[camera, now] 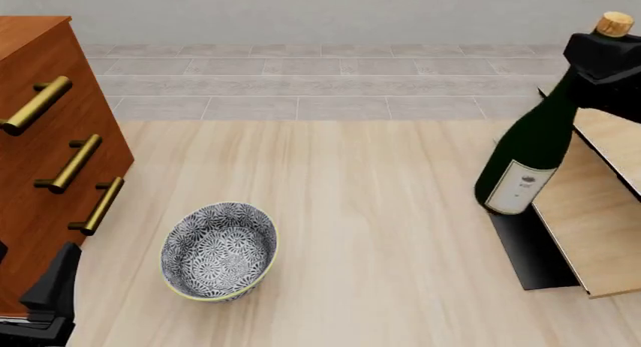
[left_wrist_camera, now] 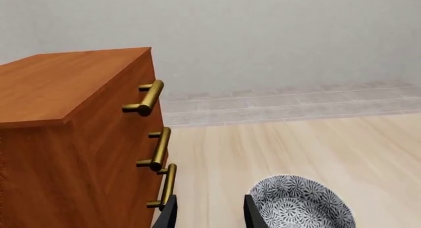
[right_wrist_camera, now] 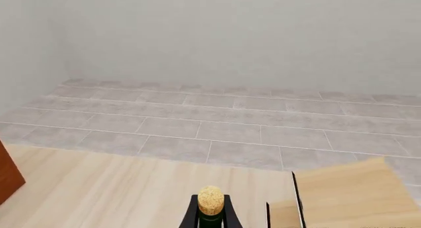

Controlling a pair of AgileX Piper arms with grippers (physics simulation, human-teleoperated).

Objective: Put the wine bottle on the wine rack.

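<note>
Objects number one bottle (camera: 529, 153), one rack (camera: 593, 204), one bowl (camera: 219, 251)

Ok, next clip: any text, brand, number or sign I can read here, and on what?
None can be read.
Wine bottle, white label: a small dark mark and a faint line beneath, too small and blurred to read.
Bowl, cabinet, wine rack: no text.

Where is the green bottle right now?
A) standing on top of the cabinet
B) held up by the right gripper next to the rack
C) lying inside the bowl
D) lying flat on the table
B: the right gripper is clamped on the neck of the bottle, just under the cork, and the bottle tilts beside the rack.
</note>
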